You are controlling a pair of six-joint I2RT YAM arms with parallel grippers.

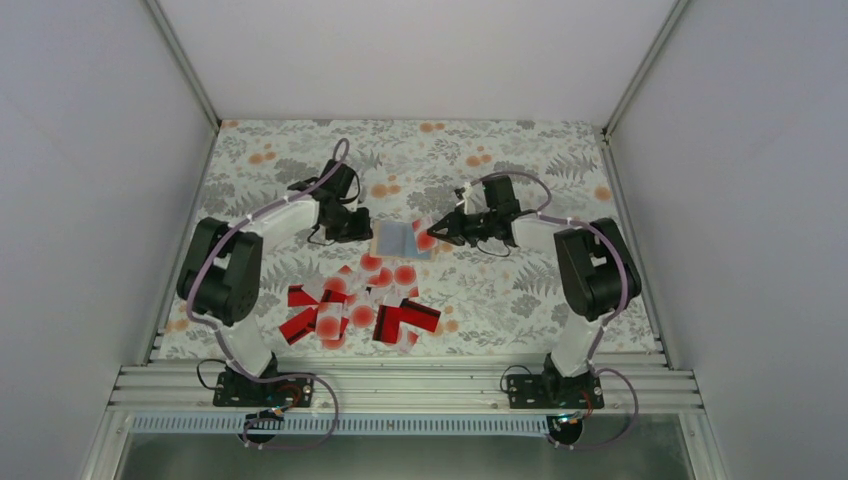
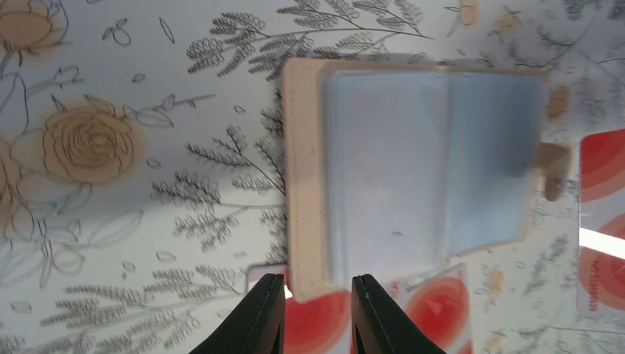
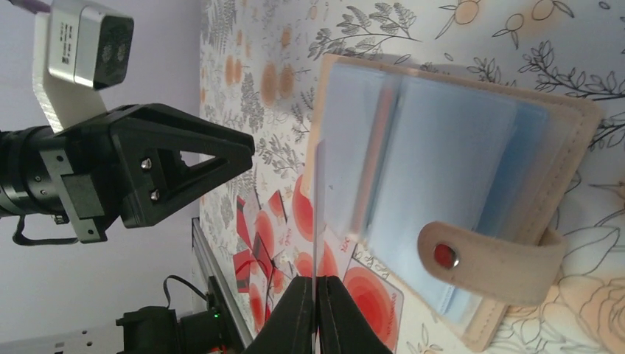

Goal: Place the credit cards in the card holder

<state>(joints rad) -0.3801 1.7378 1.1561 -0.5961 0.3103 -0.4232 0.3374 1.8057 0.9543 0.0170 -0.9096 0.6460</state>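
Observation:
The card holder [image 1: 400,240] lies open on the flowered table, its blue-grey inner face up and its tan edge showing. In the left wrist view my left gripper [image 2: 317,295] is open, its fingers either side of the holder's [image 2: 413,177] near tan corner. My right gripper [image 3: 317,291] is shut on a thin card seen edge-on [image 3: 317,214], held upright at the holder's [image 3: 457,169] right edge. The holder's strap with a red snap [image 3: 442,256] is at its right side. The other credit cards [image 1: 360,310], red ones and white ones with red dots, lie scattered in front of the holder.
Loose dotted cards lie right beside the holder [image 2: 435,310] [image 2: 601,221] [image 3: 372,295]. My left arm's wrist camera [image 3: 85,37] is close on the left in the right wrist view. Grey walls enclose the table on three sides; a metal rail [image 1: 400,385] runs along the near edge.

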